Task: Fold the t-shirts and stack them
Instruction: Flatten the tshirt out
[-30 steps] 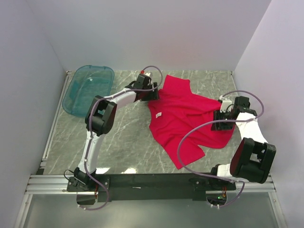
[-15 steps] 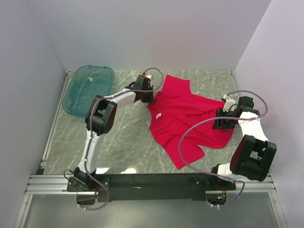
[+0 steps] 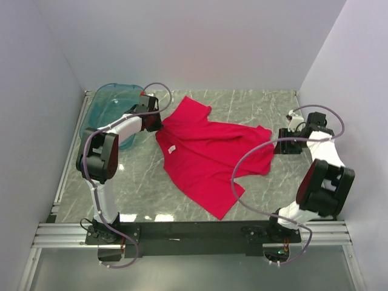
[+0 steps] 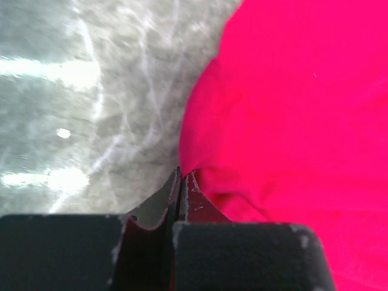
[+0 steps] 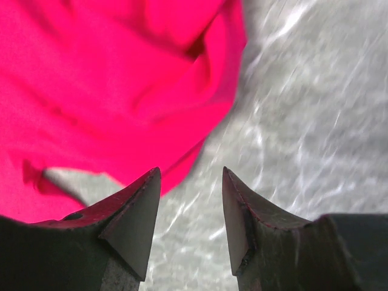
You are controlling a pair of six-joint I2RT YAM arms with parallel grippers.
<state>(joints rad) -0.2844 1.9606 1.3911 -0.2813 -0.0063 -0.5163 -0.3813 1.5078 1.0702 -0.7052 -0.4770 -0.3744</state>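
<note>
**Left jaws pinch shirt, right jaws free**

The red shirt [image 3: 206, 157] lies spread and rumpled on the marble surface [image 3: 145, 188], between the two arms. The left jaws are clamped together on its far-left edge, and the fabric bunches at their tips. The right jaws stand apart with nothing between them, low over the surface just beside the shirt's right edge. A teal tub [image 3: 103, 100] sits in the far-left corner, partly behind the left arm [image 3: 115, 128].
</note>
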